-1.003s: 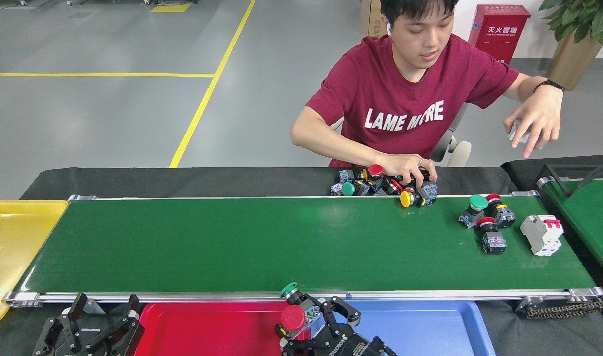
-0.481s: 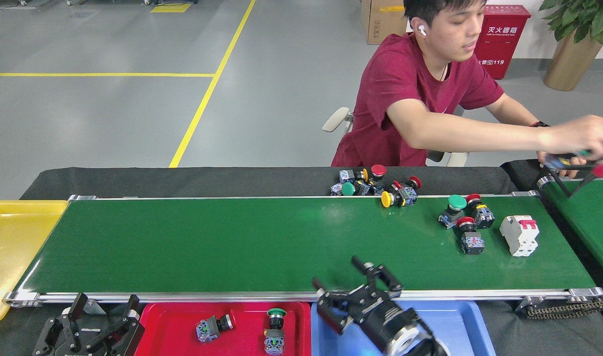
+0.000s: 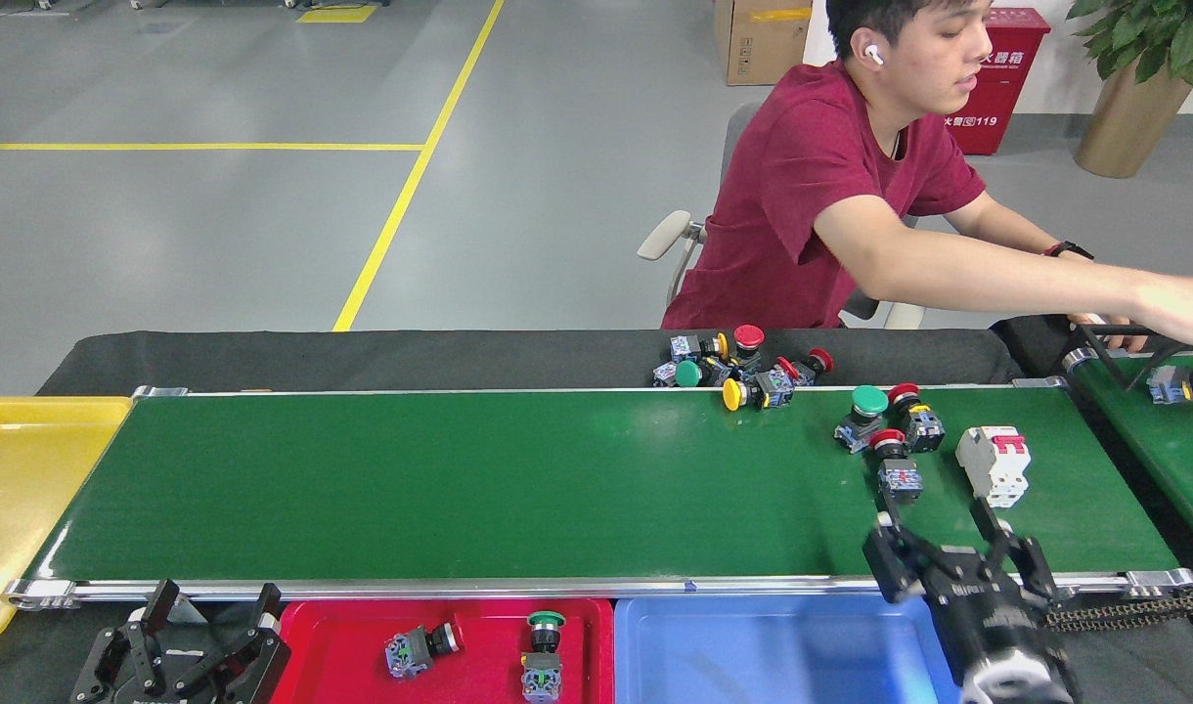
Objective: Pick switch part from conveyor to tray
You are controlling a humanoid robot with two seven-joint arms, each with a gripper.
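The conveyor [image 3: 460, 479] runs across the middle of the view as a long dark green belt. At its right end lie several switch parts: a yellow-capped one [image 3: 743, 393], a green-capped one [image 3: 862, 416], two red-capped ones [image 3: 911, 413] [image 3: 892, 462], and a white breaker [image 3: 994, 465]. My right gripper [image 3: 934, 516] is open and empty over the belt's front edge, just short of the nearer red-capped part and the breaker. The red tray [image 3: 342, 645] holds two switch parts [image 3: 420, 645] [image 3: 543, 653]. My left gripper [image 3: 215, 598] rests open at the lower left.
A blue tray [image 3: 773, 645] sits right of the red one, and a yellow tray [image 3: 20, 489] is at the left end. A pile of switch parts [image 3: 719, 357] lies on the black cloth behind the belt. A person's arm [image 3: 1027, 279] reaches over a second angled green belt [image 3: 1169, 430].
My right gripper has swung right, from above the blue tray to the belt's right front. The parts on the belt have drifted left. The person's arm has reached further right.
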